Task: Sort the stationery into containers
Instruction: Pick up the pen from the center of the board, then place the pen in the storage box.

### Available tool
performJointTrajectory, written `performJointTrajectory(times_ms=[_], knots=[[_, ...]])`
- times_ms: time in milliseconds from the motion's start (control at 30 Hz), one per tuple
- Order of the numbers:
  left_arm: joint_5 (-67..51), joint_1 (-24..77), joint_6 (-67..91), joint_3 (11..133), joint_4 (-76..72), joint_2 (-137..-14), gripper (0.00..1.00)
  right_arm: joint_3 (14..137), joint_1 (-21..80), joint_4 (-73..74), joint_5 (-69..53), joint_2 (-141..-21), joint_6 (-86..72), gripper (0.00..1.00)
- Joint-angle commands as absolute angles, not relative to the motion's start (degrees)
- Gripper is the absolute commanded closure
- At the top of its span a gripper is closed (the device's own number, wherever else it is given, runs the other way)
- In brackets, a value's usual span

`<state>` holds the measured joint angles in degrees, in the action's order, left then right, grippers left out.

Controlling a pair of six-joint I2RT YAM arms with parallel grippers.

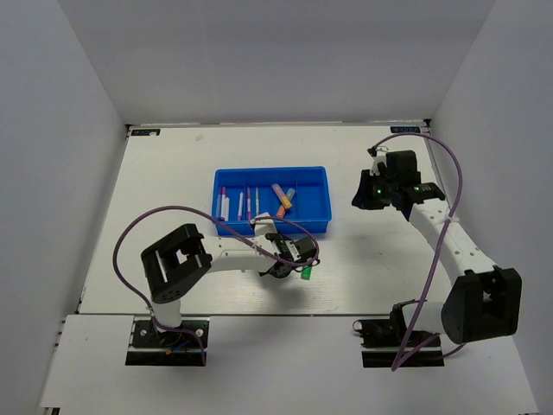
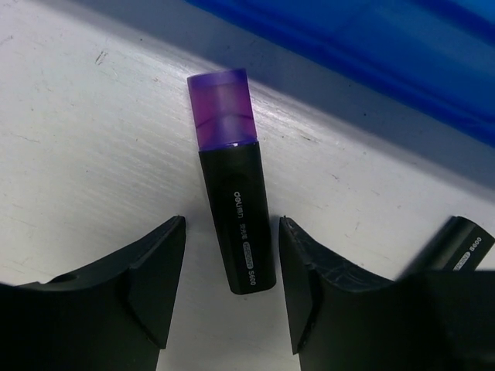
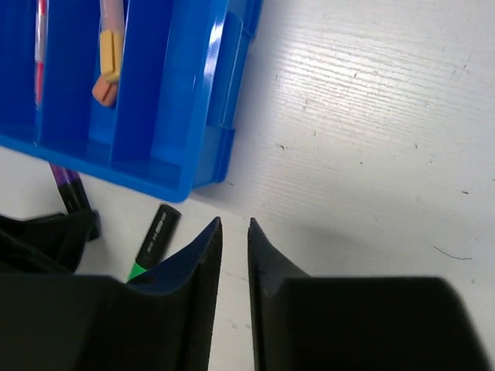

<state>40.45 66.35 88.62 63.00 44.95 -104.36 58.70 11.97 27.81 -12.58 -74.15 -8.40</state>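
Observation:
A purple/black highlighter (image 2: pixel 232 209) lies on the white table, cap toward the blue tray (image 2: pixel 387 46). My left gripper (image 2: pixel 232 232) is open; its fingers stand on either side of the highlighter's black rear end without touching it. A green/black highlighter (image 3: pixel 155 239) lies just right of it on the table (image 1: pixel 305 272). My right gripper (image 3: pixel 234 224) is shut and empty, held above the table right of the tray (image 1: pixel 320 186). The tray holds thin pens (image 1: pixel 240 204) and a pink/orange highlighter (image 3: pixel 108 62).
The left gripper (image 1: pixel 289 252) sits just in front of the tray's near wall. The right gripper (image 1: pixel 380 190) hangs off the tray's right end. White walls enclose the table on three sides. A purple cable (image 1: pixel 173 212) loops over the left arm.

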Motion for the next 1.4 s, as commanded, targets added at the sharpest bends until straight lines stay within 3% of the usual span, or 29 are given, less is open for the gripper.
performJointTrajectory(times_ms=[0,33,133,333,400,533,633,733,800,833,867,900,1000,1133,1367], knots=[[40.7,65.7,90.8,63.8,43.9,-105.2,0.39,57.0,11.2,27.9,-15.7,-70.9,-6.6,0.75],[40.1,65.7,90.7,64.1,43.9,-105.4,0.39,56.3,10.9,28.1,-16.1,-70.6,-5.9,0.66],[38.9,65.4,91.0,64.0,44.7,-106.3,0.45,54.8,10.3,28.4,-17.5,-68.6,-5.4,0.60],[35.2,65.7,91.6,61.8,47.3,-106.3,0.72,54.1,9.5,29.1,-19.2,-66.4,-5.7,0.60],[33.9,66.0,91.8,59.9,47.3,-105.6,0.77,54.2,9.1,29.3,-19.9,-66.3,-6.4,0.60],[33.1,67.7,89.0,58.0,47.7,-103.1,0.99,53.2,9.1,29.4,-21.4,-66.0,-5.5,0.59],[35.8,71.4,83.3,60.9,49.8,-99.6,0.99,52.7,9.0,31.7,-25.0,-66.3,-1.6,0.40],[39.1,73.4,76.5,65.8,54.4,-96.7,0.99,51.9,9.1,33.8,-28.6,-66.1,3.6,0.34],[41.2,75.2,73.0,67.7,56.0,-94.9,0.99,51.2,9.1,34.7,-30.8,-66.0,5.4,0.48],[41.6,75.7,70.4,69.9,56.4,-93.8,0.99,50.8,9.1,35.6,-31.6,-65.8,6.1,0.77],[42.4,75.6,68.8,70.7,56.7,-92.6,0.99,50.0,9.1,35.9,-31.9,-65.3,6.7,0.93],[43.3,75.6,67.3,71.6,54.9,-91.9,0.99,49.1,9.1,36.1,-32.3,-65.0,6.7,1.00],[43.6,72.5,59.6,73.0,50.9,-89.0,0.99,45.8,9.1,35.6,-31.8,-63.4,6.5,1.00],[34.0,65.0,50.8,74.4,39.9,-89.2,0.99,44.1,9.0,34.8,-29.6,-61.4,6.1,1.00],[17.2,54.6,44.0,91.0,31.5,-105.7,0.99,43.0,9.0,34.6,-28.3,-60.5,5.4,0.96]])
